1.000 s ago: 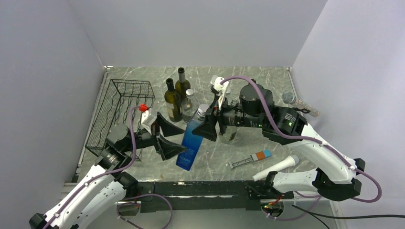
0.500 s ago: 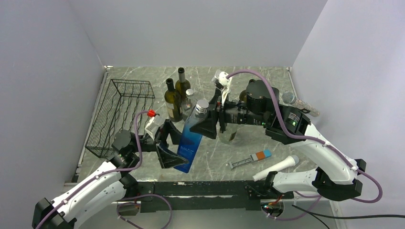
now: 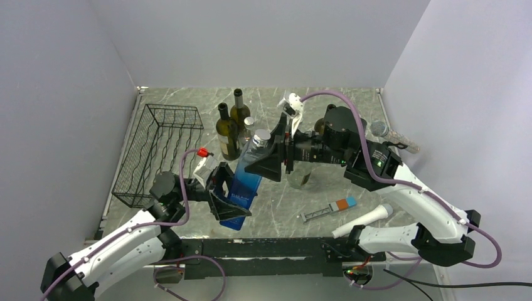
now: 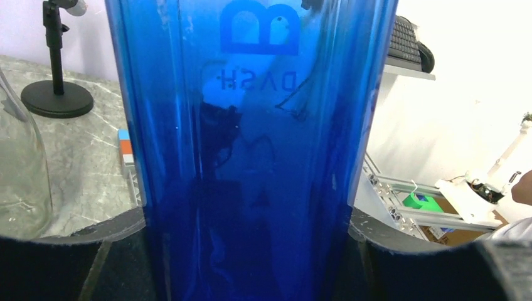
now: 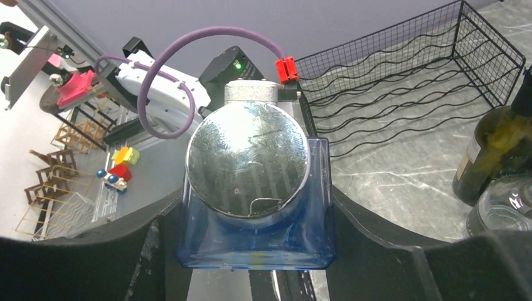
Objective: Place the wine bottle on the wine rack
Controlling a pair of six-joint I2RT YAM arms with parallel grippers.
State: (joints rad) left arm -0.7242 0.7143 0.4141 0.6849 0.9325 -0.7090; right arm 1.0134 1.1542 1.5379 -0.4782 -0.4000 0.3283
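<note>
A blue square-sided bottle [image 3: 246, 182] with a silver cap [image 5: 248, 163] hangs tilted above the table's front middle. My right gripper [image 3: 266, 153] is shut on its shoulders just below the cap, with the jaws pressed on both sides of the blue glass [image 5: 251, 244]. My left gripper [image 3: 233, 199] is shut on its lower body, which fills the left wrist view [image 4: 251, 157]. The black wire wine rack [image 3: 160, 150] sits at the left and holds nothing; it also shows in the right wrist view [image 5: 401, 94]. Two dark wine bottles [image 3: 227, 135] [image 3: 238, 110] stand upright behind.
A clear glass bottle [image 3: 250, 135] stands beside the dark ones. Two microphones [image 3: 376, 216] [image 3: 392, 135] and a small orange-and-blue tool [image 3: 329, 210] lie at the right. A microphone stand [image 4: 56, 94] stands on the marble table [image 3: 188, 100].
My left gripper has moved in around the blue bottle's lower body and shut on it. My right gripper has carried the bottle slightly to the left.
</note>
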